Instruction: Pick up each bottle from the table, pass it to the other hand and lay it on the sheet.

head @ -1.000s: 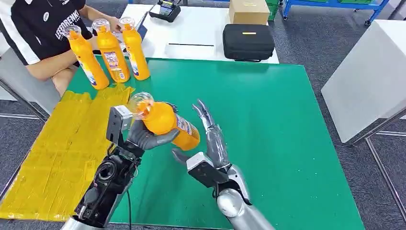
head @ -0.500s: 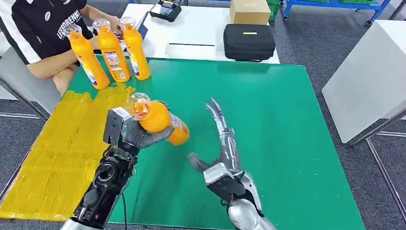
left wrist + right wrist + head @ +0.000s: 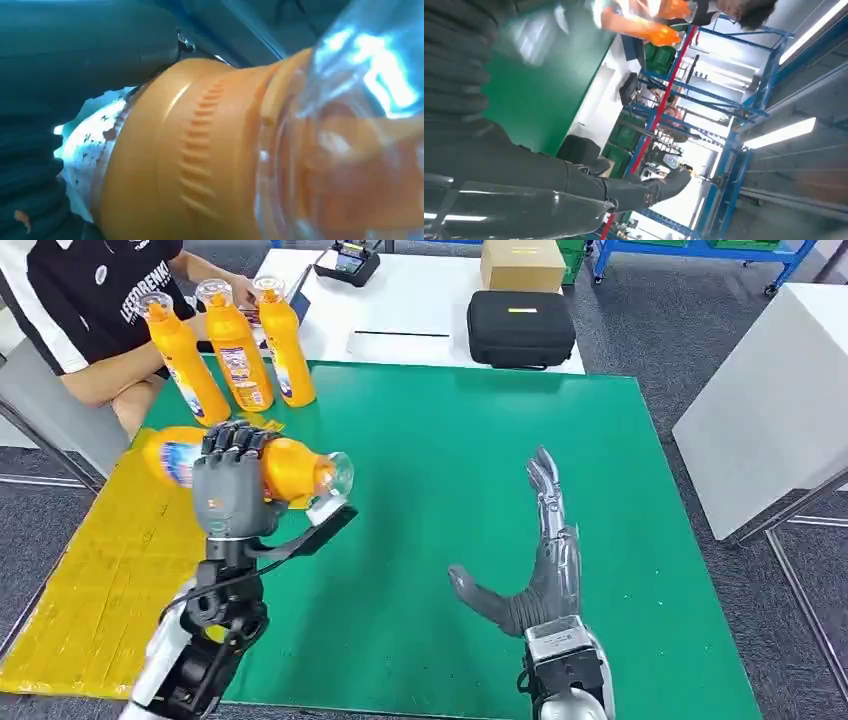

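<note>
Gripping the orange bottle (image 3: 262, 466) around its middle, left hand (image 3: 232, 490) with fingers wrapped over the body; bottle turned nearly horizontal, clear cap (image 3: 335, 473) toward the centre of the green counter (image 3: 500, 500), base toward the yellow sheet (image 3: 110, 570). Held above the boundary between sheet and green surface, not touching either as far as the head view tells. Judged reason for the sideways attitude: prepares the bottle to be laid flat rather than stood upright. In the left wrist view, ribbed orange shoulder (image 3: 200, 150) and clear cap (image 3: 350, 125) close to the lens; label edge (image 3: 90, 145) against dark fingers. Right hand (image 3: 535, 570) empty, fingers extended and spread, thumb out to the side, low over the green surface and well apart from the bottle; judged clear of the transfer and free for the next pick. Standing upright at the far corner of the counter, three more orange bottles (image 3: 235, 350), close together, near a seated person (image 3: 90, 310); judged as stock awaiting pickup.
</note>
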You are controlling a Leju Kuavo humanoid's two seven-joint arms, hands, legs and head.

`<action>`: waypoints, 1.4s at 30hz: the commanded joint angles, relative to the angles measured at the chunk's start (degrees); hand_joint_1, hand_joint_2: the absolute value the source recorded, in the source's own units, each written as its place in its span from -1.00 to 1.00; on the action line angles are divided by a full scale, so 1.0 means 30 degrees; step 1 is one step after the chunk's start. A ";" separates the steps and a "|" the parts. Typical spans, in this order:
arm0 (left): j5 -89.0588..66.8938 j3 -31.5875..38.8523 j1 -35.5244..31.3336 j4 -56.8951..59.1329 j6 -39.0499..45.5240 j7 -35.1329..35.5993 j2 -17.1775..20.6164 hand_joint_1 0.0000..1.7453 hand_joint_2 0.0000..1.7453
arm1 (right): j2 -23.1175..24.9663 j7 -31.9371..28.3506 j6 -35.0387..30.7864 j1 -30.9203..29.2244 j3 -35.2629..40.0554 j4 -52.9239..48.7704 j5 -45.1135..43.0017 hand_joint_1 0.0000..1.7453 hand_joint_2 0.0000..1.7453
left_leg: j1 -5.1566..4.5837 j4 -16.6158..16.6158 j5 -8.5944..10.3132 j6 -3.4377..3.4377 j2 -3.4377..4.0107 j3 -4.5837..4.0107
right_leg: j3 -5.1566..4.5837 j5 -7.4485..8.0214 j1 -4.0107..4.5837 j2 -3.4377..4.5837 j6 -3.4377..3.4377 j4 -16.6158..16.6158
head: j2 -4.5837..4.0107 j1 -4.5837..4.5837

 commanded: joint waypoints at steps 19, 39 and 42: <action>0.1516 -0.2059 -0.4304 0.9181 -0.2418 0.1839 0.1432 1.00 1.00 | 0.0587 0.0764 -0.0058 -0.0328 -0.0719 0.0159 0.0813 -1.00 1.00 | 0.0021 0.0006 -0.0040 -0.0053 0.0038 0.0086 | 0.0084 -0.0040 0.0027 -0.0008 -0.0051 0.0011 | 0.0000 0.0000; 0.2292 0.2830 -0.4001 1.1390 -0.2039 -0.1229 0.0232 -1.00 1.00 | 0.0401 0.1239 0.0520 -0.0963 -0.0421 0.0568 0.0963 -1.00 1.00 | 0.0022 0.0007 -0.0037 -0.0046 0.0041 0.0077 | 0.0078 -0.0034 0.0027 -0.0004 -0.0045 0.0005 | 0.0000 0.0000; 0.2511 0.3259 -0.3883 1.1238 -0.1610 -0.2077 0.0179 -1.00 1.00 | 0.0336 0.1278 0.0715 -0.1058 -0.0382 0.0660 0.0775 -1.00 1.00 | 0.0021 0.0009 -0.0049 -0.0046 0.0052 0.0097 | 0.0098 -0.0042 0.0026 0.0004 -0.0044 0.0005 | 0.0000 0.0007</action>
